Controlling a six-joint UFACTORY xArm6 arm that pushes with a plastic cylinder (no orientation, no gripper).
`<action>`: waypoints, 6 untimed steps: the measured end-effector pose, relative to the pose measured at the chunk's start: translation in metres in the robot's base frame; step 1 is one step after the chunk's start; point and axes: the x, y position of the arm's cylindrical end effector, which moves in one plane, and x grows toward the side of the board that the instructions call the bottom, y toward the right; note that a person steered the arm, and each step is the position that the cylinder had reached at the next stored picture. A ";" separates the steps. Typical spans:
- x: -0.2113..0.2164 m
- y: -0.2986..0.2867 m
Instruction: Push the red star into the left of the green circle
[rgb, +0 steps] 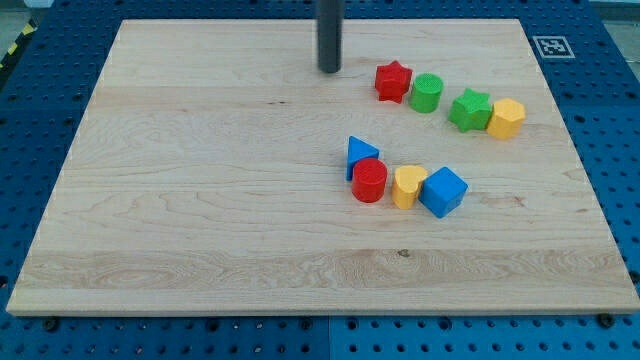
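Eight blocks lie on the wooden board (200, 200) in the single camera view, in two loose rows toward the view's right. In the upper row the red star (393, 81) sits just beside the green circle (426, 92), on its left side, apparently touching or nearly so; further right a green star (469, 109) presses against a yellow hexagon (506, 117). I judge the task close to done, since the star already stands left of the circle and little gap, if any, is left to close. My tip (329, 70) rests on the board to the left of the red star, apart from it, a fitting spot for a rightward push along the line to the circle. The lower row holds a blue triangle (360, 153), a red cylinder (369, 181), a yellow heart (407, 186) and a blue cube (443, 191), bunched together and well clear of that path. There is no claw on this rod, so nothing opens or closes. The rod's upper part is cut off at the view's top, and whether star and circle truly touch is hard to tell.
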 end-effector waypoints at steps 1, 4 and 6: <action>0.007 0.056; 0.037 0.074; 0.079 0.069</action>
